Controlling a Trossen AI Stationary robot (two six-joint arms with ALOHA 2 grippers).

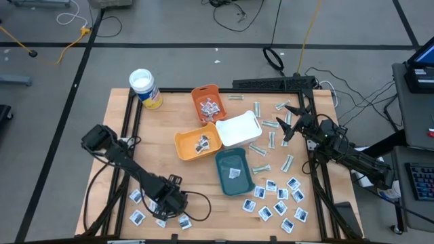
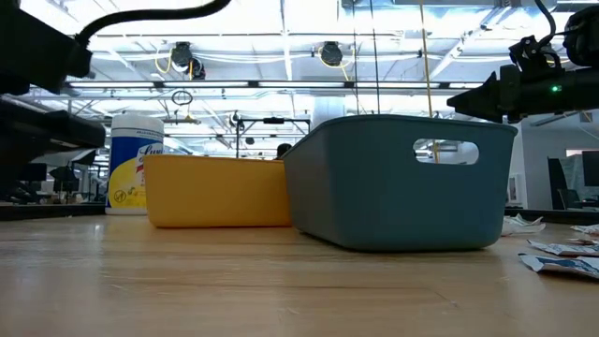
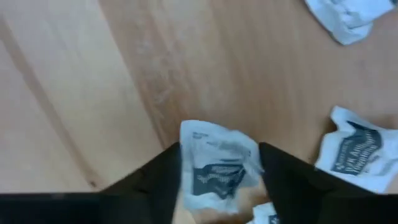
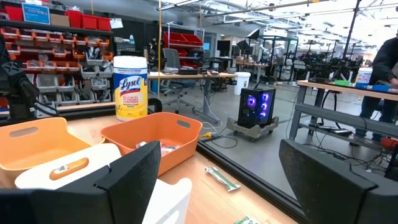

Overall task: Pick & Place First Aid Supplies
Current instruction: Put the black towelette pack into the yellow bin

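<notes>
- Two dark fingers of the left tool point(image 3: 217, 180) sit on either side of one square white sachet point(image 3: 217, 163) with dark print, at the near left part of the tabletop point(image 1: 169, 122); they bracket it closely, but whether they already pinch it I cannot tell
- Around it lie more sachets: one crumpled just beside point(image 3: 352, 152), another farther off point(image 3: 345, 17)
- These packets look light, thin and soft, likely to buckle or slide on the smooth wood, so I judge a hold across the flat middle, on two opposite edges, the safest
- Middle of the tabletop: orange tray point(image 1: 208, 102), yellow tray point(image 1: 197, 142), white tray point(image 1: 239, 129) and teal tray point(image 1: 234, 171), touching
- Right tool point(image 1: 290, 123) waits spread wide and empty above the pale strips point(image 1: 261, 148) on the far right side
</notes>
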